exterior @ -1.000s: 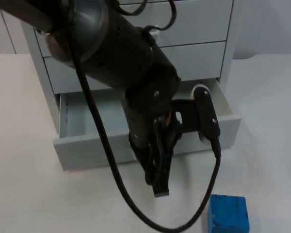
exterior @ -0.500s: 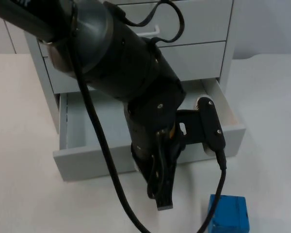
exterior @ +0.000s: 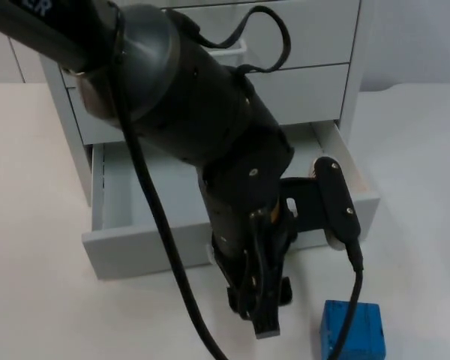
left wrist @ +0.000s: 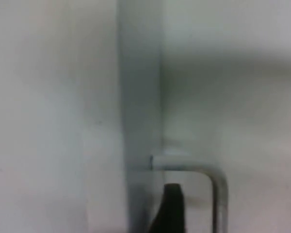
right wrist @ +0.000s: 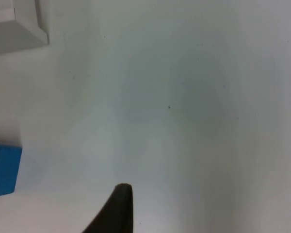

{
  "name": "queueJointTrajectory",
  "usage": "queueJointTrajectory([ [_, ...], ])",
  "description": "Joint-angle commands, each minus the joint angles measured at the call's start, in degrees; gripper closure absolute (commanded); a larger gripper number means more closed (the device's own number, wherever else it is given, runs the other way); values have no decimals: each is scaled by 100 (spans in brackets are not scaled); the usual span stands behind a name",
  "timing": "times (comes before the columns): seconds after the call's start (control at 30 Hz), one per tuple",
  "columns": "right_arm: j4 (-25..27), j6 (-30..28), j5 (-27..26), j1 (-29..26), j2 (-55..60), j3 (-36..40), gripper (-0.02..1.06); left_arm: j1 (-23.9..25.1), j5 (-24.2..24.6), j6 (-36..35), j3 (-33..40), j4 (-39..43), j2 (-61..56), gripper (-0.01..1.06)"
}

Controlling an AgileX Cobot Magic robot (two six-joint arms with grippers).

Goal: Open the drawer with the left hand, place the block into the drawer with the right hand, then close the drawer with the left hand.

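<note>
Below the closed upper drawers, the bottom drawer (exterior: 120, 202) stands open; left claw (exterior: 262, 311) state unclear, block (exterior: 352, 330) outside.

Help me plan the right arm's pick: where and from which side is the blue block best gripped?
Probably from above, fingers across two opposite flat sides of the blue block. It lies flat on the table, clear of the open drawer; the left gripper stands close beside it.

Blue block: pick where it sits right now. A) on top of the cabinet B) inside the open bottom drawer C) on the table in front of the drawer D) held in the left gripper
C: the blue block lies on the white table, in front of the open bottom drawer.
</note>
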Motion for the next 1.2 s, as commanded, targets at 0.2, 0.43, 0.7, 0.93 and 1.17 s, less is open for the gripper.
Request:
queueJointTrajectory([
  [0.2,-4,-17,-3,31,-12,-24,-1,-17,276,-32,-5,-197,-634,31],
  [0.43,-4,-17,-3,31,-12,-24,-1,-17,944,-32,-5,-903,-1626,31],
  [0.7,7,-17,44,31,-12,-24,-1,284,1469,-41,-5,-1860,-2545,31],
  [0.93,7,-17,44,31,-12,-24,-1,946,1415,-308,521,-2294,-3211,31],
  [1.17,29,-17,39,31,-12,-24,-1,1751,1378,-1055,1344,-2247,-4550,31],
])
